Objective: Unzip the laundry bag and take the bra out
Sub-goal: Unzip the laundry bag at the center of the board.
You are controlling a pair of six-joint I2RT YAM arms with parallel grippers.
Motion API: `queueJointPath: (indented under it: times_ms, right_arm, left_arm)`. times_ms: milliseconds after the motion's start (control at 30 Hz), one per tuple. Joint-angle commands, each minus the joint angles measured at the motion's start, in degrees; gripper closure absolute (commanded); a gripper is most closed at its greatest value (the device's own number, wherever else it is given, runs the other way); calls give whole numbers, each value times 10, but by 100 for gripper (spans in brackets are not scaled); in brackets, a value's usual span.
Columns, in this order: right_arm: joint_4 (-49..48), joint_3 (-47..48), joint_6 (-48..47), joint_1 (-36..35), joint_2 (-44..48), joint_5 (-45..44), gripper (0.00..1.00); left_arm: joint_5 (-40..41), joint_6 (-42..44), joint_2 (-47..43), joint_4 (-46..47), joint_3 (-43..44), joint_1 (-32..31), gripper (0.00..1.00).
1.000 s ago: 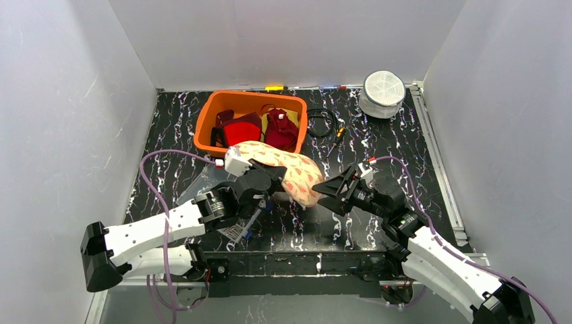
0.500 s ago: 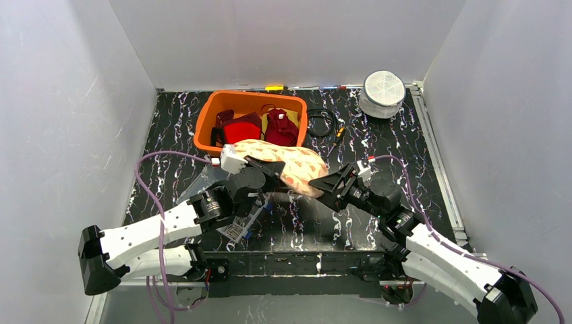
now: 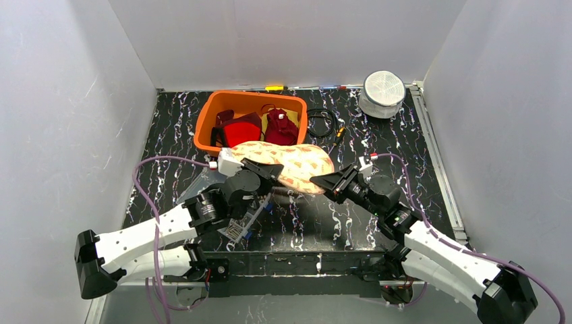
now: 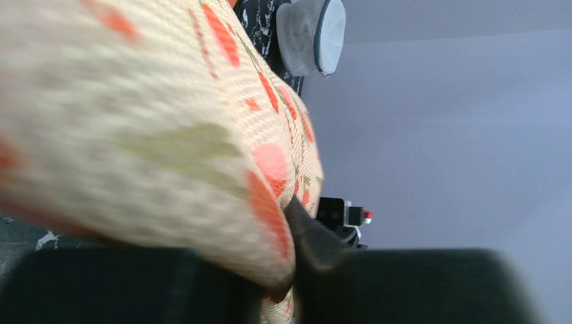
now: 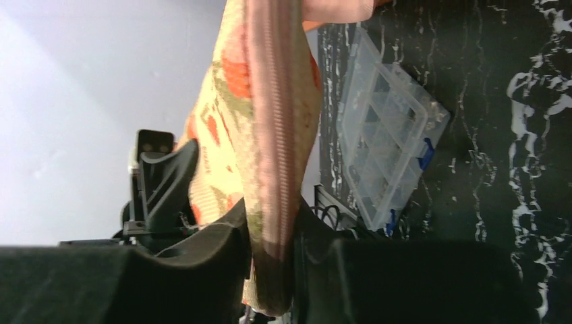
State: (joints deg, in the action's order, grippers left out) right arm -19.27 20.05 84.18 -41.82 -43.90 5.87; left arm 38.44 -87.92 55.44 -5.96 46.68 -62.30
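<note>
Right pincer (image 5: 273, 233) tight on laundry bag (image 5: 270, 81)

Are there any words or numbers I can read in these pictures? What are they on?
No text can be read anywhere.
The sticker on the clear plastic box: striped print, too small to read.
The laundry bag: only orange and green blotches, no words.

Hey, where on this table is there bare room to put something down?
Bare table left of the bin; a wider patch between the tub and the right claw. Mid-table is crowded: it and the left claw grip the bag by the clear box.
</note>
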Motion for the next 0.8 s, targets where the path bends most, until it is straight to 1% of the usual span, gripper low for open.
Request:
queueJointPath:
  times_ms: [0,67,100,167,233,367,433,533,700,767]
  right_arm:
    - [-42,13,21,-7,22,-21,80]
    - [-42,13,28,-8,25,-24,96]
    - [-40,13,32,-10,26,-27,99]
    - [-37,13,39,-12,29,-37,99]
    - [-33,12,46,-16,36,-53,99]
    - [-26,2,65,-25,55,-105,99]
    - [-27,-2,72,-29,55,-115,99]
    - [-35,0,75,-44,41,-121,99]
    - [-17,14,69,-55,41,-130,99]
    - [-7,22,67,-55,35,-120,99]
  left_arm:
    - [10,-11,-25,-43,-4,-1,78]
    - [2,-13,-25,-58,-3,-1,57]
    - [-4,-12,-25,-61,-4,-1,46]
    - [-19,-11,-27,-64,-8,-1,33]
    - [-35,-11,-30,-66,-14,-1,25]
    - [-78,-25,-33,-60,-35,-2,22]
    - [-88,-30,-29,-37,-50,-6,23]
    - [-93,-32,-14,6,-64,-13,26]
    - [-83,4,-6,30,-48,-14,28]
    - [-89,24,1,42,-42,-14,30]
